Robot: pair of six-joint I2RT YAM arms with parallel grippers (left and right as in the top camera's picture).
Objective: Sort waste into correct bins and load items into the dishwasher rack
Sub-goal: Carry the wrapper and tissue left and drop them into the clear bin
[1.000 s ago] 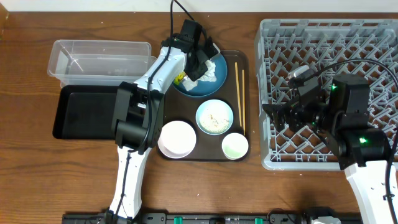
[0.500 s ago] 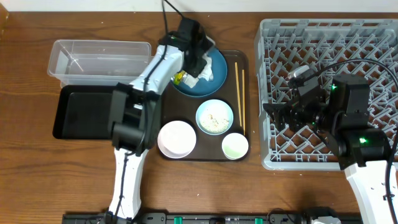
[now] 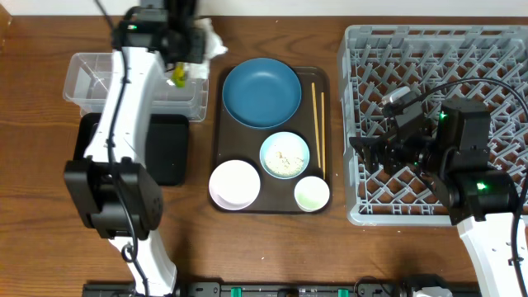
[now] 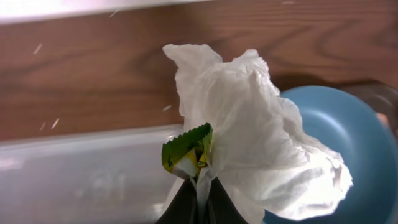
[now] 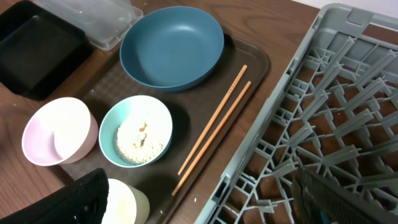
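1. Left jaws pinch napkin [image 4: 261, 143] and wrapper [image 4: 186, 149] together over the clear tub [image 3: 107, 74] edge, not yet dropped
2. Right jaws gape wide above the rack [image 3: 495, 49], nothing loaded
3. Blue dish [image 3: 261, 92], rice bowl [image 3: 285, 154], white bowl [image 3: 234, 183], cup [image 3: 312, 193], chopsticks [image 3: 318, 124] wait on serving tray [image 3: 247, 140]

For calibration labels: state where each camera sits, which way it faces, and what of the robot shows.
Overhead: fixed above the table, looking straight down; shows the left gripper by the clear tub, right gripper over the rack.
Left wrist: on that wrist, looking along its shut fingers at the napkin and wrapper they pinch.
Right wrist: on that wrist, facing the serving tray; its fingers show at the bottom corners.
Shared: all three show the dark-blue dish.
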